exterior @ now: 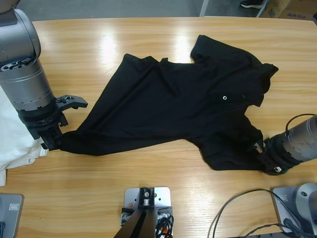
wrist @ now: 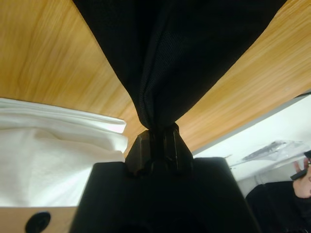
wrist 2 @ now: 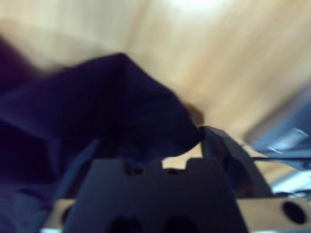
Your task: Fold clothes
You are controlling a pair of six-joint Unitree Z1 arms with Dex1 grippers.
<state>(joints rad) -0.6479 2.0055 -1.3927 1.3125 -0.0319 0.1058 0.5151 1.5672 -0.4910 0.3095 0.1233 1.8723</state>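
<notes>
A black polo (exterior: 183, 114) lies spread across the middle of the wooden counter (exterior: 148, 198), crumpled rather than flat, with its collar and small white logo (exterior: 225, 97) toward the counter's right end and one sleeve pointing at the far edge. The left end effector (exterior: 55, 141) sits near the counter's left end, and the high view shows the polo's tapering lower corner drawn out to it. In the left wrist view the left end effector (wrist: 158, 141) is clenched on that corner, the black polo (wrist: 180, 53) bunching into a narrow fold right where the two black jaws meet and fanning out wide beyond them. White clothes (exterior: 15, 144) lie heaped at the counter's left edge just beside this arm; the same white clothes (wrist: 53, 160) fill the lower left of the left wrist view, touching or nearly touching the black fabric's gathered end. The right end effector (exterior: 265, 156) rests at the end of the polo's near sleeve, toward the near right part of the counter. The right wrist view shows the right end effector (wrist 2: 160, 150) with dark polo (wrist 2: 97, 107) fabric lying between its jaws, one jaw standing clear of the cloth with bare counter visible past it, so it looks parted around the fabric rather than closed on it.
</notes>
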